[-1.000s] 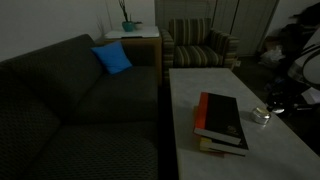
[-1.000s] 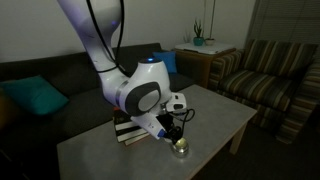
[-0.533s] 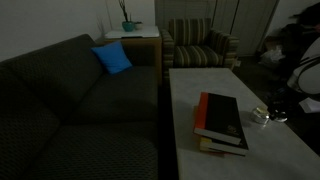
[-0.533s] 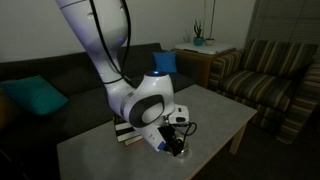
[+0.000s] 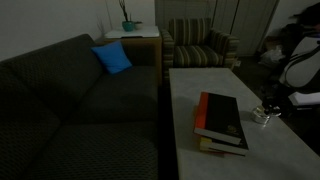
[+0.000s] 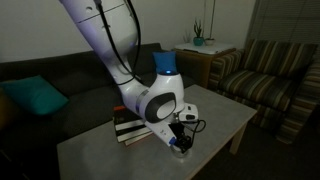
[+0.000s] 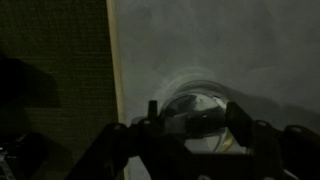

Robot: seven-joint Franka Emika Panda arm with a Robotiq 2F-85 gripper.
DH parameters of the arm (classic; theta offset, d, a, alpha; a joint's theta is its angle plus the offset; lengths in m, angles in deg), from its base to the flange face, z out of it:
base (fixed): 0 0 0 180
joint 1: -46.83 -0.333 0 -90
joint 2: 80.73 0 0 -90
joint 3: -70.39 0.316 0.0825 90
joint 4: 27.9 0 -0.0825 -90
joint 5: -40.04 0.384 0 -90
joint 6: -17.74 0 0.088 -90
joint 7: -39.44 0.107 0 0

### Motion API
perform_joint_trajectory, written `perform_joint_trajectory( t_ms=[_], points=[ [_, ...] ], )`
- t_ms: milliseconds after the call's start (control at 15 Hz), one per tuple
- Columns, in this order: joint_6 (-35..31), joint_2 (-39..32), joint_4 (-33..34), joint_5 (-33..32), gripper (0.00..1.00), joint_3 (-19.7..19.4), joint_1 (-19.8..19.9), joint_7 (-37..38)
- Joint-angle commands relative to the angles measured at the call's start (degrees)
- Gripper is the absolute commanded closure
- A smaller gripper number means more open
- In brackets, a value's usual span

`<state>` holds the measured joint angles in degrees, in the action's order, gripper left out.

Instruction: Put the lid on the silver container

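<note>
The silver container [image 5: 262,116] stands on the pale table near its edge, beside the book stack; it also shows in an exterior view [image 6: 181,148] and as a shiny round rim in the wrist view [image 7: 205,100]. My gripper [image 7: 195,120] is right over it, fingers spread about as wide as the tin. A dark flat shape spanning the fingers looks like the lid [image 7: 190,126], held just above the container's mouth. In both exterior views the gripper [image 5: 267,108] [image 6: 180,142] is down at the container and in one the lid's shiny edge shows under it.
A red-and-black book stack [image 5: 222,120] [image 6: 130,128] lies next to the container. The table edge [image 7: 112,60] runs close by, with carpet beyond. A dark sofa with a blue cushion [image 5: 112,58] and a striped armchair [image 6: 270,70] flank the table [image 5: 200,85].
The gripper has come down from above the container until it sits right on top of it. The container and the books have not moved.
</note>
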<state>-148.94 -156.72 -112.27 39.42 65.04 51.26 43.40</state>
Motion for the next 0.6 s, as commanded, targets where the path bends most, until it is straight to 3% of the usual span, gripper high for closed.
perform_joint_trajectory(
  t_ms=[0, 533],
  points=[
    [4.0, -1.7, 5.7, 0.4, 0.56, 1.1, 2.3, -2.2],
    [13.0, -6.2, 16.0, 0.3, 0.56, 7.1, 6.9, -10.9]
  ],
)
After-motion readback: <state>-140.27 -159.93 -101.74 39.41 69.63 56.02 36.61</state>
